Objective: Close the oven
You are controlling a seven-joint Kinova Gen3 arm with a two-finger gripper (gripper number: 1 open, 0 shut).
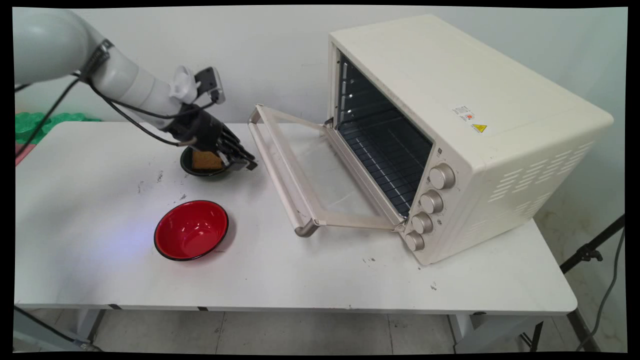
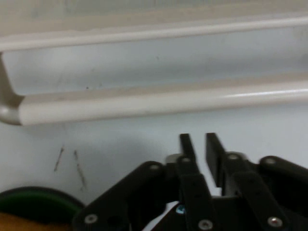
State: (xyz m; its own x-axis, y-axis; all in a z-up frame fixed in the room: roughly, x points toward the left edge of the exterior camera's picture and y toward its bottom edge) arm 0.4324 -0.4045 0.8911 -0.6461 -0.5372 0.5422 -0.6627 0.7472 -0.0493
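The arm [image 1: 130,87] enters from the upper left, black cables hanging from it; the gripper [image 1: 248,163] sits low over the right rim of a dark green bowl [image 1: 192,167] at the table's [image 1: 90,210] back left; in the hand view the fingers [image 2: 187,144] stand nearly closed, a narrow gap between them, with nothing held. A brown sponge-like block [image 1: 206,160] lies in the green bowl, just left of the gripper; a red bowl [image 1: 191,230], black-rimmed, stands nearer the front, well apart. To the right, the cream oven [image 1: 470,135] stands with its door [image 1: 300,175] folded down; the door handle [image 1: 280,170] lies just beyond the fingertips; four knobs [image 1: 431,202] run down the oven's front.
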